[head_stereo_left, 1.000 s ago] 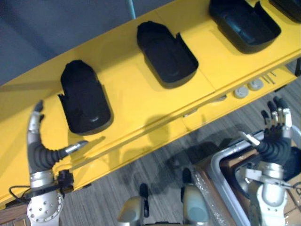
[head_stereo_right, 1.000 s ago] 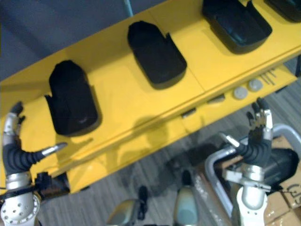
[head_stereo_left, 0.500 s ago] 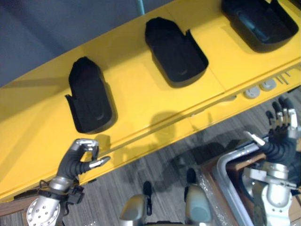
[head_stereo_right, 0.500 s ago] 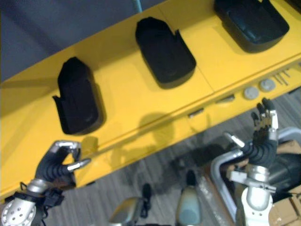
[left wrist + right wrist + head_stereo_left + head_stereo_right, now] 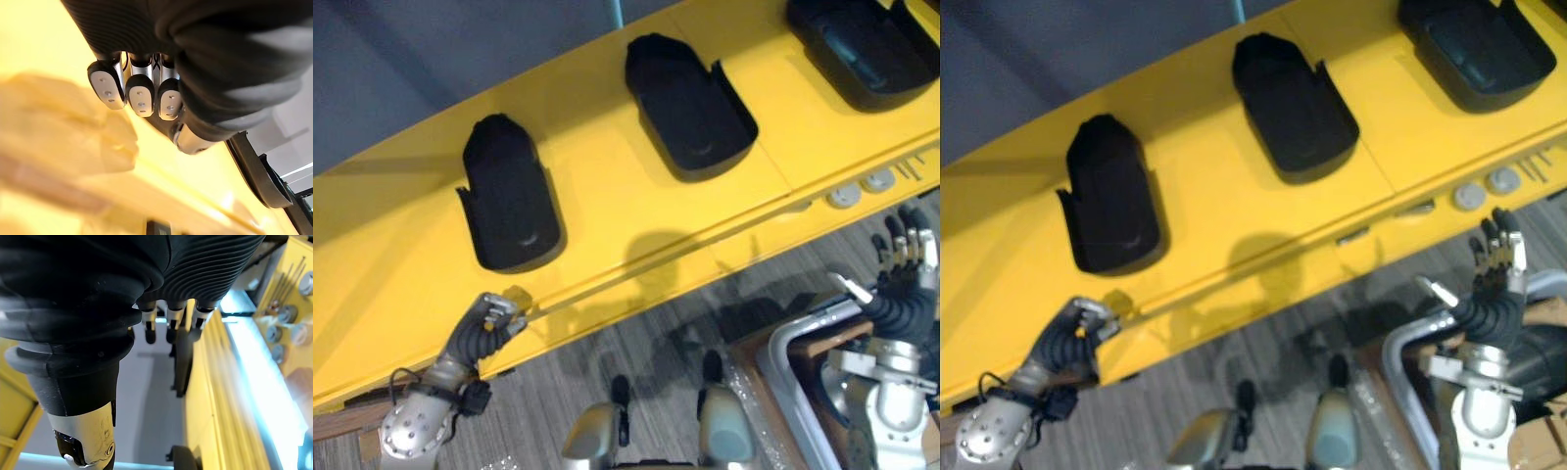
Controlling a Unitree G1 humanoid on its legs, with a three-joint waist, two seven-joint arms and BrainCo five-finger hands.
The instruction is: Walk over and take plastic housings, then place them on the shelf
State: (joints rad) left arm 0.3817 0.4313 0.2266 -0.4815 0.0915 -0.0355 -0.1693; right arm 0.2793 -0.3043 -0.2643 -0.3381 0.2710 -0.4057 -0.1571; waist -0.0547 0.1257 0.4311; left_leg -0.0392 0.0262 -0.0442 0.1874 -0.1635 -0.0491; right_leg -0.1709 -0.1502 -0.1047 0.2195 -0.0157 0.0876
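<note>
The left hand (image 5: 487,323), spread beside the leftmost housing (image 5: 509,196) a second earlier, is now drawn back to the edge of the shelf (image 5: 597,166) at lower left and curled into an empty fist. The right hand (image 5: 904,264) is held straight-fingered and empty at lower right. The housing is left lying on the shelf, so its placement is judged complete.

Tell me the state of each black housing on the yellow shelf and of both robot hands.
Left black plastic housing: lying on the yellow shelf, untouched.
Middle black plastic housing: lying on the shelf, hollow side up.
Right black plastic housing: lying on the shelf, hollow side up.
Left hand: fingers curled, empty, by the shelf's front edge.
Right hand: fingers straight, empty.
</note>
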